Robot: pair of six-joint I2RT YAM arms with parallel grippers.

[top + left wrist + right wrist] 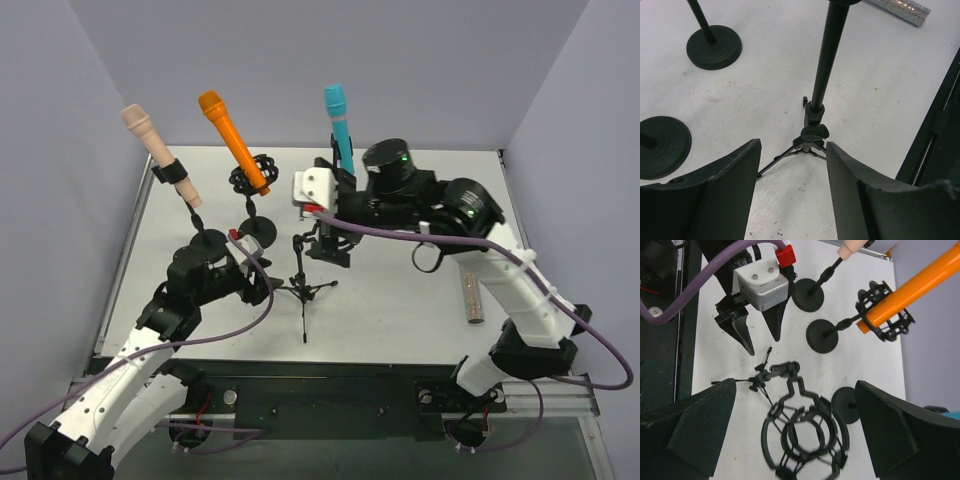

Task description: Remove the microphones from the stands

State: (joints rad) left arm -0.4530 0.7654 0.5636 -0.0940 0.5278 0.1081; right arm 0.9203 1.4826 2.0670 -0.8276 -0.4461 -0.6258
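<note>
Two hands flank one tripod stand (303,285) near the middle of the tabletop (400,320). The left hand (793,145) has its fingers partly apart, both short of the hub low on the pole, with nothing gripped. The right hand (795,385) is spread wide around the empty shock mount (802,432) at the stand's top, clear of it. A silver microphone (473,297) lies flat on the tabletop to the right, well apart from that stand. Farther back, a beige microphone (150,135) and an orange microphone (232,140) sit tilted in their own stands. A blue microphone (338,120) rises behind the right arm.
</note>
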